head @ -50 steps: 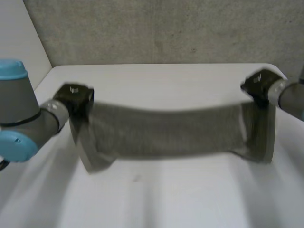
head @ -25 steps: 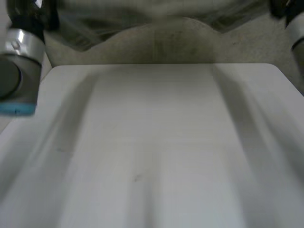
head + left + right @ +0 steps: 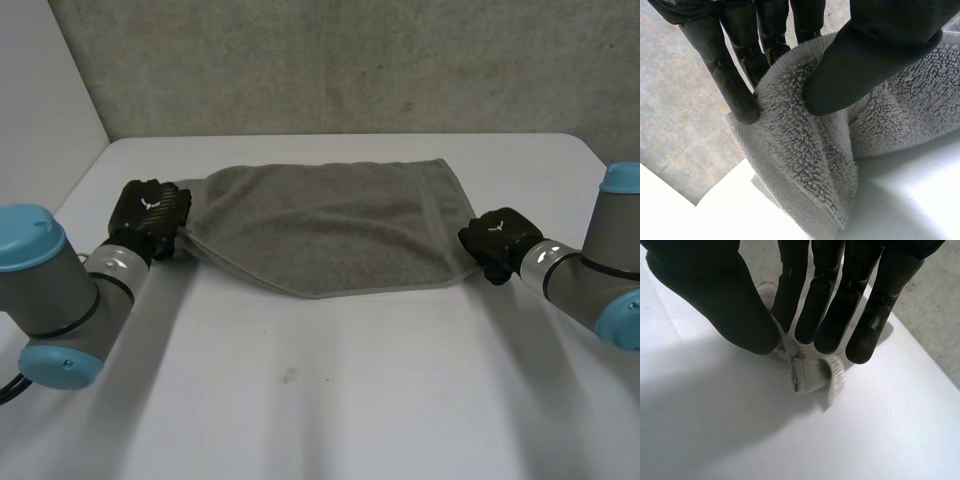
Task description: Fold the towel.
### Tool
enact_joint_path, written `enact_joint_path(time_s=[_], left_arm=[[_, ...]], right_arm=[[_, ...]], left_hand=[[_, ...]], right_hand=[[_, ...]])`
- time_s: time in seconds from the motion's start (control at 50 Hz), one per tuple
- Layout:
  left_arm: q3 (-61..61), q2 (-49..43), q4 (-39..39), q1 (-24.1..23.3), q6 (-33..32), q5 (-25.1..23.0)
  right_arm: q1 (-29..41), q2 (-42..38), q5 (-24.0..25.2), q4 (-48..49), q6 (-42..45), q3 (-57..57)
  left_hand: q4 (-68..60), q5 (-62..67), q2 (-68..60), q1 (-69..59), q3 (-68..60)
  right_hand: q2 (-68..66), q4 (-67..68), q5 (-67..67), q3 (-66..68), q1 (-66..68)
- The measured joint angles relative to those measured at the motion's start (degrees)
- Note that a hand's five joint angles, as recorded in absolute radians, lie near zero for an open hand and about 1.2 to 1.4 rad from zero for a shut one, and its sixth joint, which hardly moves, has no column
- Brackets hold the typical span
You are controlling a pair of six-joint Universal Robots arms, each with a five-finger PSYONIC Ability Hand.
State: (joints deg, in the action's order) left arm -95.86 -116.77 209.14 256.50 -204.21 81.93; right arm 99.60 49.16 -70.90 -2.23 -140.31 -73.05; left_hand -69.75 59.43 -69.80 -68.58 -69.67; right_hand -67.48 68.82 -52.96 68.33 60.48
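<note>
Surface: white table (image 3: 350,400), with a grey concrete wall (image 3: 350,60) behind its far edge.

Item 1: grey towel (image 3: 330,225), terry pile. It lies spread on the far half of the table, long side running left to right, between the two hands. Its near edge sags toward the middle of the table.

Item 2: left hand (image 3: 148,215), at the towel's left end. In the left wrist view the thumb (image 3: 875,50) presses a bunched fold of towel (image 3: 805,150) against the fingers (image 3: 735,75), a closed pinch.

Item 3: right hand (image 3: 495,240), at the towel's near right corner. In the right wrist view the thumb (image 3: 715,290) and fingers (image 3: 790,295) nip a small tuck of the corner (image 3: 800,372), low over the table.

Item 4: left arm (image 3: 60,300) and right arm (image 3: 600,290), one at each side of the table.
</note>
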Motion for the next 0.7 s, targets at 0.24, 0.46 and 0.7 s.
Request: enact_joint_path(time_s=[0.24, 0.46, 0.7], left_arm=[[-2.44, 3.14, -0.14, -0.01, 0.44, -0.01], [-2.27, 3.03, -0.07, 0.22, 0.66, -0.02], [-1.88, 2.98, -0.05, 0.24, 0.65, 0.05]], right_arm=[[-4.33, -0.08, 8.13, 1.32, -6.88, -1.65], [-5.63, -1.26, 10.41, 8.81, -8.27, -3.42], [-5.51, -4.23, 10.14, 8.74, -8.39, -1.95]], left_hand=[[0.00, 0.00, 0.00, 0.00, 0.00], [0.00, 0.00, 0.00, 0.00, 0.00], [0.00, 0.00, 0.00, 0.00, 0.00]], right_hand=[[26.91, -29.11, 22.51, -28.31, -19.43], [30.45, -33.21, 27.03, -32.30, -19.94], [31.41, -34.10, 28.25, -33.61, -19.94]])
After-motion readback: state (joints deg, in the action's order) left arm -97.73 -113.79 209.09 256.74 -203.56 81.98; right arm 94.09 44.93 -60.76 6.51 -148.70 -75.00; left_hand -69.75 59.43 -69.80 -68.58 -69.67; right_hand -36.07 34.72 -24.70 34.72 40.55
